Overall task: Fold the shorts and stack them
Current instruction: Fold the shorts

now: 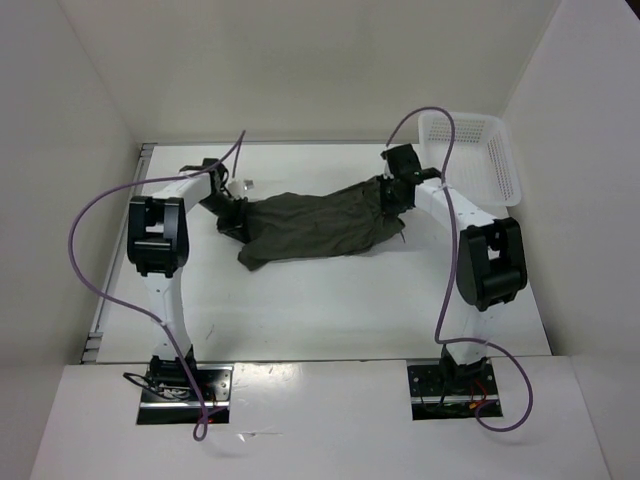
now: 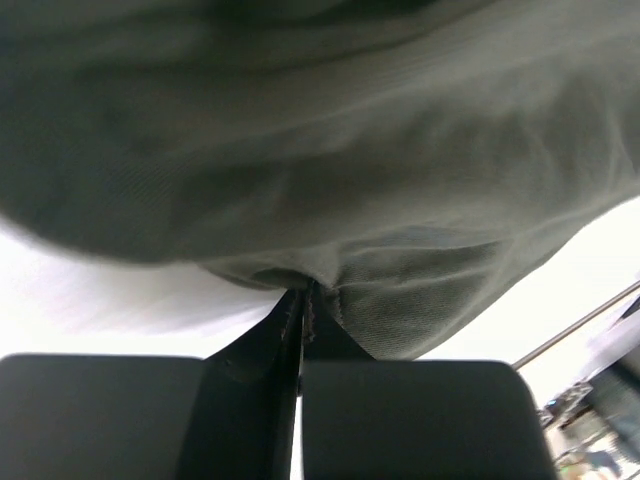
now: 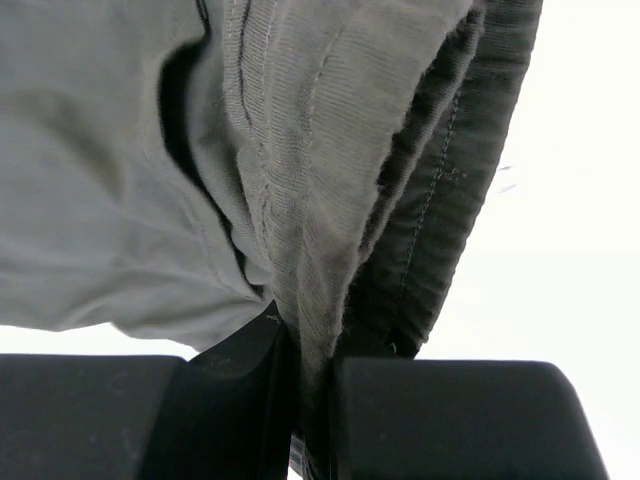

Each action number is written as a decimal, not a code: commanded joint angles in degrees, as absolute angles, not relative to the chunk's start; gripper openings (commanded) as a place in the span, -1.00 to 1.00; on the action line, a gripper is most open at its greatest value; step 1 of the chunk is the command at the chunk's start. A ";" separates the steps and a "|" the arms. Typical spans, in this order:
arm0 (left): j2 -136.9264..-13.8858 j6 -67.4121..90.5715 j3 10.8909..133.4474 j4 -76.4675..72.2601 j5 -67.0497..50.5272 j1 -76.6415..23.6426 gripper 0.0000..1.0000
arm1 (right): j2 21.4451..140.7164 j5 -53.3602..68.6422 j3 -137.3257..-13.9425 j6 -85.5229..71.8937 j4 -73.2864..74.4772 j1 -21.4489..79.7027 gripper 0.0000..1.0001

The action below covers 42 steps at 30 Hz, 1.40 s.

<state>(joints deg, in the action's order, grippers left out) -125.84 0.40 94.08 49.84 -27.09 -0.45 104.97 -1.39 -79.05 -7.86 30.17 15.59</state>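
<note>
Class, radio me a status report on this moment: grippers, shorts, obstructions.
Left gripper shut on shorts. Right gripper shut on shorts. Shorts stretched between both. White basket far right, not touching shorts.

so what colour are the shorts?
The shorts are plain dark olive green; clearest in the top external view.

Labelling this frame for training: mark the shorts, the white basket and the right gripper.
shorts [image 1: 315, 225]: top external view, middle of the cloth.
white basket [image 1: 507, 160]: top external view, its right wall.
right gripper [image 3: 313, 385]: right wrist view, between the fingertips, shut on the cloth.
</note>
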 commanded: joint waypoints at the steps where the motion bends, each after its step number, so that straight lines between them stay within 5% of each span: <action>1: -128.40 0.00 97.81 48.52 -30.23 -4.21 -1.00 | 100.28 -7.98 -87.70 -2.99 39.09 15.47 -1.00; 15: -133.68 0.00 115.04 46.15 -32.69 -15.12 -1.00 | 106.87 -18.54 -108.27 -2.54 53.96 29.61 -1.00; 32: -131.31 0.00 105.47 39.55 -31.12 -15.12 -1.00 | 124.98 -14.86 -122.18 -6.85 53.44 42.45 -1.00; 36: -131.31 0.00 104.24 38.94 -28.48 -13.80 -1.00 | 128.31 -13.63 -124.09 -6.86 52.91 44.20 -0.79; 40: -131.84 0.00 103.71 38.94 -25.41 -13.27 -1.00 | 130.33 -11.43 -128.75 -6.86 51.86 45.43 0.10; 42: -131.23 0.00 103.18 38.94 -24.70 -12.58 -0.96 | 130.86 -8.27 -130.69 -6.33 51.33 45.44 0.26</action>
<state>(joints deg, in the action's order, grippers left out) -132.60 1.56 104.77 40.05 -30.09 -13.30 130.32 -12.27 -125.86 -7.18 53.74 44.27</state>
